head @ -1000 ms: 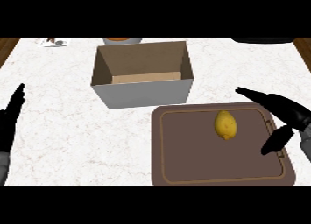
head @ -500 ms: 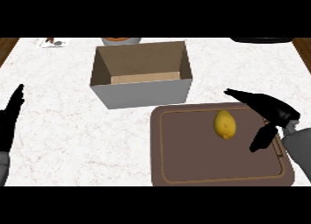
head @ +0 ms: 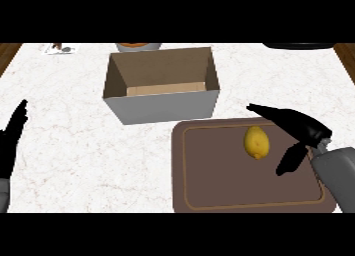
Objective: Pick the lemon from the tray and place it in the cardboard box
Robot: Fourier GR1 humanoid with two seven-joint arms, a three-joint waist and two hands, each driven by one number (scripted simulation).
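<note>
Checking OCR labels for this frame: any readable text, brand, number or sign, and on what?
No readable text anywhere.
Box: plain walls, no print.
Tray and lemon: no markings.
Small item at the counter's far left: too small to tell.

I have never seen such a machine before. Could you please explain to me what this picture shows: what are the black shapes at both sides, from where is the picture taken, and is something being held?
This is a humanoid robot at a kitchen counter. The single picture is taken as from its head, looking steeply down, so only its grey forearms and black hands show. The left hand rests open at the left edge. The right hand is open over a brown tray, its fingers and thumb spread beside the yellow lemon that lies on the tray. Behind the tray stands an open cardboard box. Nothing is held yet.
</note>
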